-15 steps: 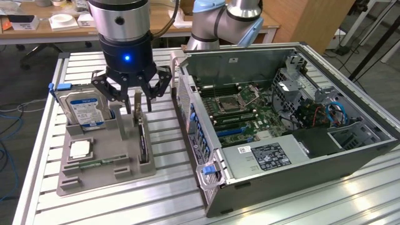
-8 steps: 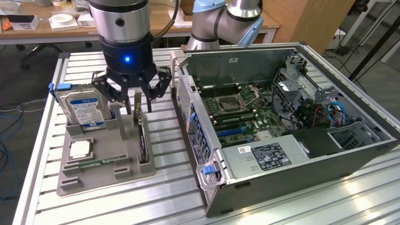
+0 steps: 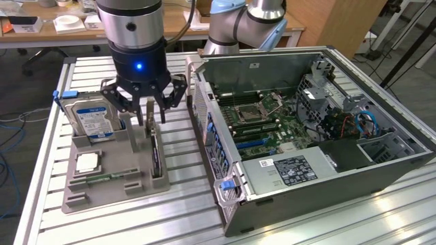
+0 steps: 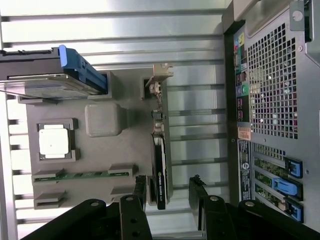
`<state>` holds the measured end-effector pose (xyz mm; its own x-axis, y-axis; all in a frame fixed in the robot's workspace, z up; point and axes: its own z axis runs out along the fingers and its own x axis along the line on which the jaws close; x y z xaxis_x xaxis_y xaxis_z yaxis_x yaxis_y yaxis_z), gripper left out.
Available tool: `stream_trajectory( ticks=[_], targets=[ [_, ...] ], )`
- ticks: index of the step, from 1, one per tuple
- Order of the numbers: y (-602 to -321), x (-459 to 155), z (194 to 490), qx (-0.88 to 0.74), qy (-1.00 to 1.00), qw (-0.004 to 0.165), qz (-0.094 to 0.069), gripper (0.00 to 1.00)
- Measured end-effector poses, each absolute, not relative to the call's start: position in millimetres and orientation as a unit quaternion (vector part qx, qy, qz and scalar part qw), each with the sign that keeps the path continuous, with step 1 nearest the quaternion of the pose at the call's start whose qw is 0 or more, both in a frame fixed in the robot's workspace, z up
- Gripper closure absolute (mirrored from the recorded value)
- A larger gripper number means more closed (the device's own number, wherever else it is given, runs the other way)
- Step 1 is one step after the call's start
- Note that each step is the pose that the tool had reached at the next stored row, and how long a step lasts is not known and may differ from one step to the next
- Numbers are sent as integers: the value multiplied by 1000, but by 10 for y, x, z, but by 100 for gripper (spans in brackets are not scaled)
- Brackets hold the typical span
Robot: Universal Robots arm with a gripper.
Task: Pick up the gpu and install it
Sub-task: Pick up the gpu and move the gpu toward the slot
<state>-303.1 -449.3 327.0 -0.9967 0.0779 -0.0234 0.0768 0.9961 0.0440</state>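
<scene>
The black multi-fingered gripper [image 3: 146, 109] hangs spread wide and empty directly over the gpu [image 3: 157, 155]. The gpu is a thin black card with a silver end bracket, standing on edge in a slot of the grey moulded parts tray [image 3: 102, 196]. It sits just beside the blue-labelled silver hard drive [image 3: 92, 120] and near the open black computer case [image 3: 381, 168]. In the wrist view the card lies between the fingers [image 4: 141, 187] but nearer one of them. The grasp would likely go best with the claw centred across the card's thickness, squeezing its flat faces while staying clear of the bracket and the hard drive.
</scene>
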Motion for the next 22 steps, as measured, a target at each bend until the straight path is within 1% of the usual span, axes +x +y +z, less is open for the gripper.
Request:
stream_trajectory(
  ticks=[22],
  targets=[
    [-4494, -3025, 3057, 39, 999, 13, 21, 53]
  ],
)
